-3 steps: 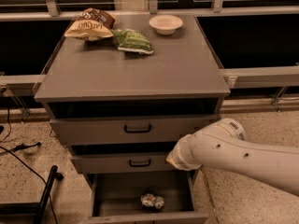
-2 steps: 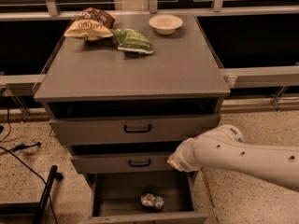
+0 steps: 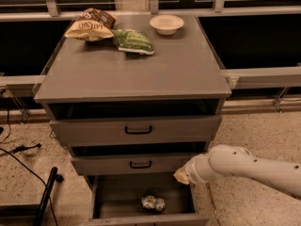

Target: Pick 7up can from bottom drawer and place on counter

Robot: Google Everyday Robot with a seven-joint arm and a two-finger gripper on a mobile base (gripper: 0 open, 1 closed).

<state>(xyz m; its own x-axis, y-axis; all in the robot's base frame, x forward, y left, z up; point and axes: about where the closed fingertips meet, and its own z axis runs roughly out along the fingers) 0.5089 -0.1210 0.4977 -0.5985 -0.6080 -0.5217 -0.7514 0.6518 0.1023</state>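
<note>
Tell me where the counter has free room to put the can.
The counter is bare across its front and middle. Its back is crowded: brown bag, green bag, bowl. The hand hangs over the right wall of the bottom drawer.

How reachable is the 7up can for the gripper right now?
Probably yes. The bottom drawer stands pulled out, the 7up can lies uncovered on its floor, and the gripper sits just above the drawer's right side with nothing visible between them.

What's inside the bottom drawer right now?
The 7up can lies on the bottom drawer floor, front centre. The gripper, above the drawer's right rear, covers that corner.
</note>
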